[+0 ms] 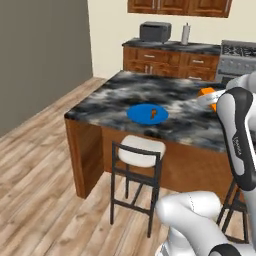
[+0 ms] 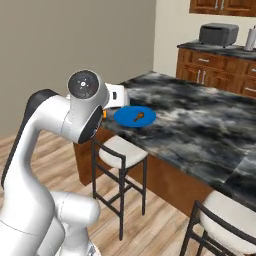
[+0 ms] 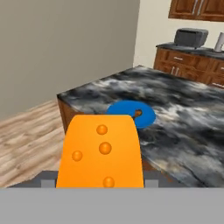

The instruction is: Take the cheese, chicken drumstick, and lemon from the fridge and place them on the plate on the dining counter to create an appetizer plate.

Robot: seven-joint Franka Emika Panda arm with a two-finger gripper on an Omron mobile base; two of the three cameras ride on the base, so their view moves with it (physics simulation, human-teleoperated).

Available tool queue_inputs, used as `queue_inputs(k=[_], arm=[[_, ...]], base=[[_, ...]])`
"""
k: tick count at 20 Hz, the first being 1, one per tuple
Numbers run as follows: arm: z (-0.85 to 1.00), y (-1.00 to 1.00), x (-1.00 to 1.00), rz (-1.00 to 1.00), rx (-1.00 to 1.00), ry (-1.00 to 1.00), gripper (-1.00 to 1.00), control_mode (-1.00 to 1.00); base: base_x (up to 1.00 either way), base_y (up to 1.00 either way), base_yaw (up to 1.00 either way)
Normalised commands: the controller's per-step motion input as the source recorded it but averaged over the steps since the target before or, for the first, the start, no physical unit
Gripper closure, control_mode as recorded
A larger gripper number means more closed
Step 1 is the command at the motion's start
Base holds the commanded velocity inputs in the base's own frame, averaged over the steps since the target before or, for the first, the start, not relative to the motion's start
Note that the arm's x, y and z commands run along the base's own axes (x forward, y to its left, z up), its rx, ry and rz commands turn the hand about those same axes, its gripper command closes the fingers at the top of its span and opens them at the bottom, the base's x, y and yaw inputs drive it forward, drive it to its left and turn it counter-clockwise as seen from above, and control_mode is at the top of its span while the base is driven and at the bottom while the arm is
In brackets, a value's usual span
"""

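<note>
Cheese (image 3: 101, 153) sits gripped in claw (image 1: 212, 98), apparently short of plate (image 1: 140, 114) holding drumstick (image 1: 153, 113).

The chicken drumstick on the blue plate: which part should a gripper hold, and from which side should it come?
Probably the fat end of the chicken drumstick, taken from straight above. It lies flat on the plate, so a sideways approach would likely meet the rim. The thin bone end offers less surface.

no readable text, labels, brands, numbers or signs anywhere except FRANKA on the robot arm
</note>
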Motion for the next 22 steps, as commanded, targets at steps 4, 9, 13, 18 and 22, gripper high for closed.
queue_inputs(k=[4, 9, 13, 18, 22], arm=[[0.00, 0.00, 0.00, 0.00, 0.00, 0.00, 1.00, 1.00], [0.00, 0.00, 0.00, 0.00, 0.00, 0.00, 1.00, 1.00], [0.00, 0.00, 0.00, 0.00, 0.00, 0.00, 1.00, 1.00], [0.00, 0.00, 0.00, 0.00, 0.00, 0.00, 1.00, 1.00], [0.00, 0.00, 0.00, 0.00, 0.00, 0.00, 1.00, 1.00]], base=[[0.60, 0.74, -0.51], [0.26, 0.67, -0.48], [0.63, 0.28, -0.46], [1.00, 0.10, -0.38], [0.86, 0.62, -0.37]])
